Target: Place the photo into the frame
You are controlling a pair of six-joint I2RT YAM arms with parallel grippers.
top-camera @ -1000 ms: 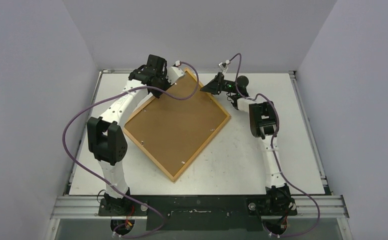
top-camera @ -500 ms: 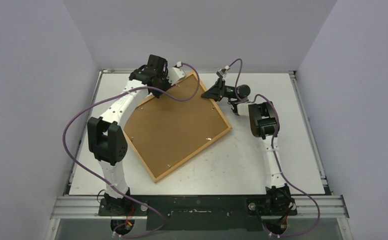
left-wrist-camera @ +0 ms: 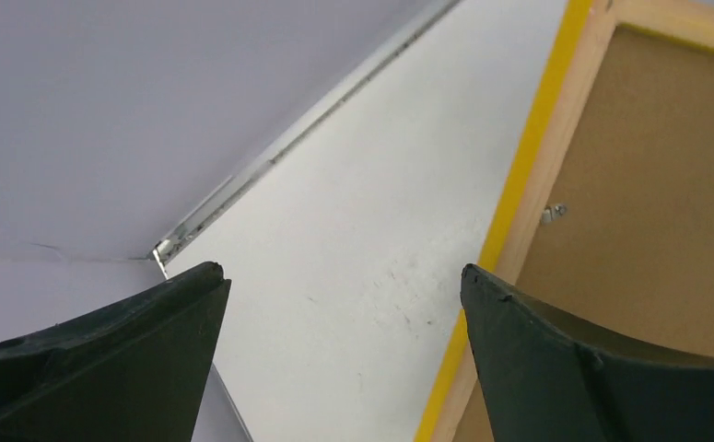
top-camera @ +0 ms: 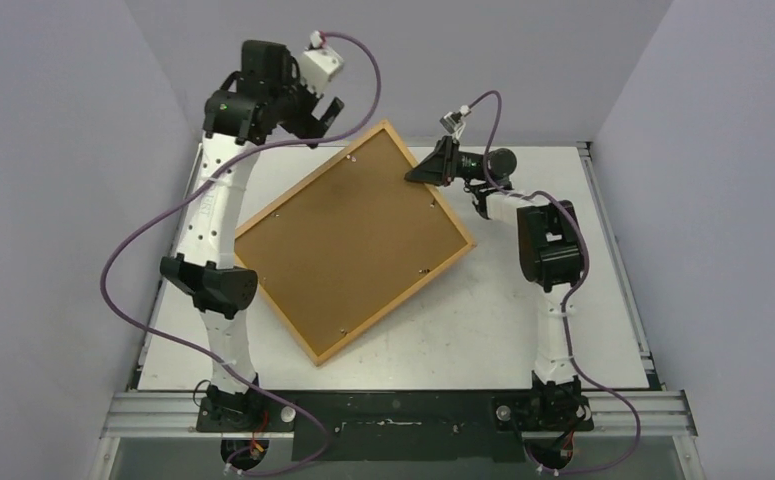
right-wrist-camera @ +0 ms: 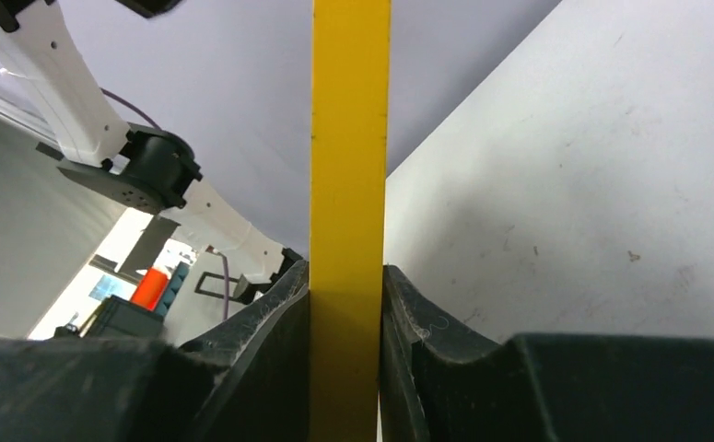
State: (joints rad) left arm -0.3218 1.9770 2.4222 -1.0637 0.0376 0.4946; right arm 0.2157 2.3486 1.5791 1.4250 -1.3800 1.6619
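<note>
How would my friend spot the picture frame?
Start at the white table. The big flat rectangle on it is the frame, brown back facing up, pinched at one edge by the right hand. Only it has a thin wooden rim with a yellow side.

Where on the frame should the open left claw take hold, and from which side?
Probably the frame by its far-left rail, from outside its edge, pinching across the thickness as the right claw does; the flat back gives no purchase.

walls (top-camera: 393, 60): plain lilac-grey | table (top-camera: 583, 300): white, metal-edged | light: even
</note>
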